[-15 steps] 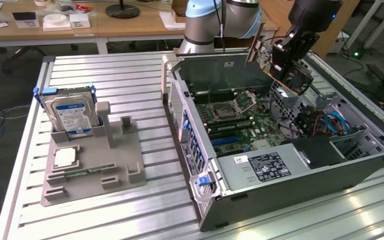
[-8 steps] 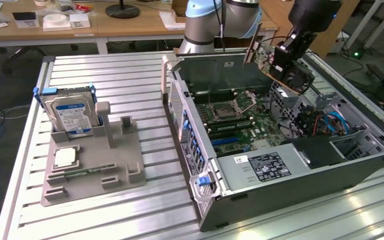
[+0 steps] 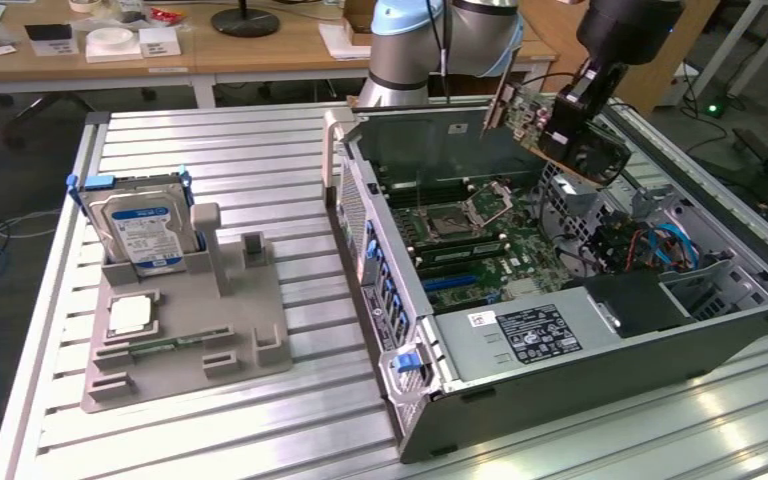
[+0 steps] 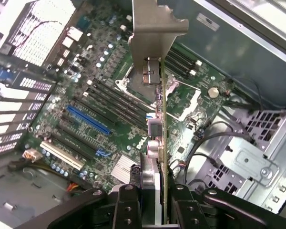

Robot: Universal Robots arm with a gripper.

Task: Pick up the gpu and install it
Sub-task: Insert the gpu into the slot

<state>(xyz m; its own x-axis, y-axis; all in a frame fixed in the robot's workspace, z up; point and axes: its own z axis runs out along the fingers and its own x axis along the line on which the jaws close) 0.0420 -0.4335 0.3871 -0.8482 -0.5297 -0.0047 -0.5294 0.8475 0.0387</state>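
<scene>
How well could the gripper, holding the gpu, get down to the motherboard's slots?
Probably yes: the gripper holds the gpu above the open case, and nothing lies between card and motherboard.

The arm (image 3: 404, 60) stands on its pale grey and blue base at the far side of the scene. Its dark wrist (image 3: 624, 35) leans in from the exterior view's right, angled downward and toward the exterior view's left. The gripper (image 3: 574, 122) hangs tilted below the wrist. In the wrist view its two black fingers (image 4: 126, 207) stand close together, one on each face of the gpu (image 4: 158, 119), clamping it edge-on. They seem to grip near one end of the card, though the contact is partly hidden.
</scene>
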